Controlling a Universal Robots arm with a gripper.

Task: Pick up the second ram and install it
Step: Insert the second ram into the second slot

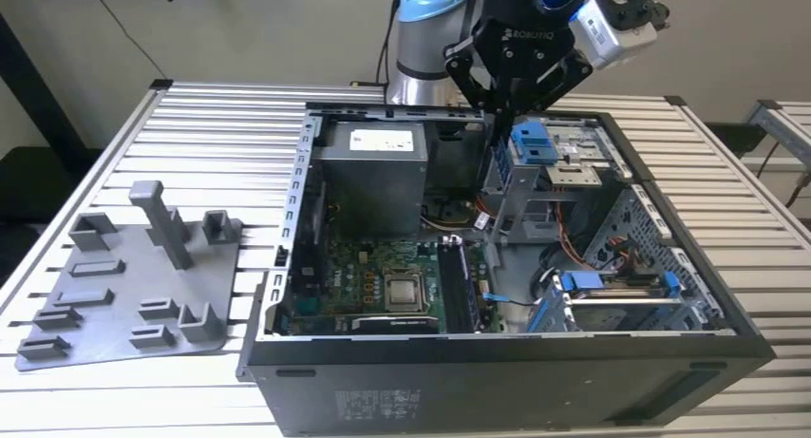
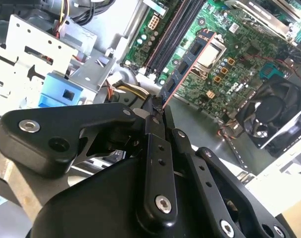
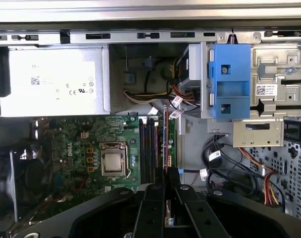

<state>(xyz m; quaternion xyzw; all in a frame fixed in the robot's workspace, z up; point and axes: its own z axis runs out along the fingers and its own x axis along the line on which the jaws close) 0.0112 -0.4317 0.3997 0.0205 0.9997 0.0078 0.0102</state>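
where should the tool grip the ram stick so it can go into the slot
By its two flat faces, along the edge away from the motherboard, coming from above. The second ram is thin and stands on edge in line with the memory slots, so the tool, shut on it this way, leaves the lower edge free.

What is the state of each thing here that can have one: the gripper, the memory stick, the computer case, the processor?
gripper: shut on the second ram.
second ram: held by the middle over the motherboard, not yet in a slot.
computer case: lying on its side, open, side panel off.
processor: seated in its socket, uncovered, no cooler on it.
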